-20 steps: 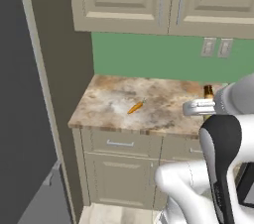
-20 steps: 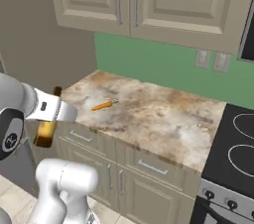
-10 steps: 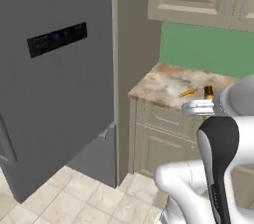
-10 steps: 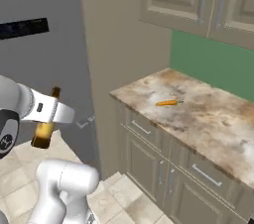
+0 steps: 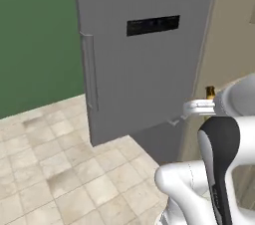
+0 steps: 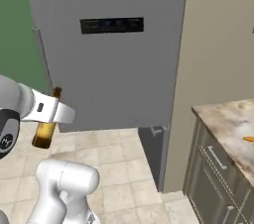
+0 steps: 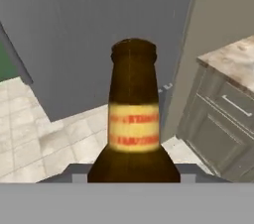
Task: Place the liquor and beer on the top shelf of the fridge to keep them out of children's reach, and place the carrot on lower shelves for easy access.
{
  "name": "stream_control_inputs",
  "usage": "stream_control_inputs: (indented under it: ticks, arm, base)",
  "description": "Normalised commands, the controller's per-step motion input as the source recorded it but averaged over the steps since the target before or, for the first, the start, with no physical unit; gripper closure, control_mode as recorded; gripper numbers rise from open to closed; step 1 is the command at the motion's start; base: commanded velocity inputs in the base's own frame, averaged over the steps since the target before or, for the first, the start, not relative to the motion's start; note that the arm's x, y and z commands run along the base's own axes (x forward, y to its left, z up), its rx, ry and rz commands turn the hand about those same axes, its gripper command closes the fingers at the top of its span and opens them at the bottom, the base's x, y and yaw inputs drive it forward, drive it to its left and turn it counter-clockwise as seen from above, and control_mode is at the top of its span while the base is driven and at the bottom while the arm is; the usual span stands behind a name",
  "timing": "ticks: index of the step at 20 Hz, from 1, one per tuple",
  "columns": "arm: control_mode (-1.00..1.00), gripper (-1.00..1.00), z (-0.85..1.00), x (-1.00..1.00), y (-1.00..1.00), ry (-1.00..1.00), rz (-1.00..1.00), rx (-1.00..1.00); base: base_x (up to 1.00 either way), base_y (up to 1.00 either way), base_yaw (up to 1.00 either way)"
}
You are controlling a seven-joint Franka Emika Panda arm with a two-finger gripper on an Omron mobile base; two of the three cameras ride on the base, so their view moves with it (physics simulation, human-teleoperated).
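At the far left, a green wall (image 5: pixel 35 35) is seen above a floor of pale beige tiles (image 5: pixel 45 169). Next to the wall stands the fridge (image 5: pixel 144 50), tall and grey, with a dark display panel (image 5: pixel 152 25) on its door and a long vertical handle (image 5: pixel 89 72) along the left edge of the door. The door is swung open, and a dark lower panel of the fridge is seen low beside it.

Further right, the beer (image 6: pixel 45 128) is held by the gripper (image 6: pixel 49 111) in front of the fridge door, above the floor, slightly tilted. The gripper is closed around the body of the bottle; the fingers themselves are seen on either side of it low in the hand view, where the brown neck and the yellowish label with red marks (image 7: pixel 133 126) are seen. In the left base view only the bottle top (image 5: pixel 210 92) is seen above the white arm.

To the right of the fridge, a beige side panel (image 6: pixel 218 44) is found, then grey cabinet drawers (image 6: pixel 213 168) under a marbled counter (image 6: pixel 228 124). The carrot (image 6: pixel 248 139) lies on this counter at the right edge of the right base view.
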Motion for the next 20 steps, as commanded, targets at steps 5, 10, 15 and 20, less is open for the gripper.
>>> stream_control_inputs:
  ticks: [5,10,15,20]
  arm:
    - [1.0,1.0,0.0,0.0,0.0,0.0,0.0,0.0]
    - [1.0,1.0,0.0,0.0,0.0,0.0,0.0,0.0]
    - [1.0,1.0,0.0,0.0,0.0,0.0,0.0,0.0]
    - [1.0,1.0,0.0,0.0,0.0,0.0,0.0,0.0]
  base:
    - [0.0,0.71,0.8]
    - [0.01,0.92,0.66]
    - [0.21,0.85,0.48]
    - [0.42,0.22,0.13]
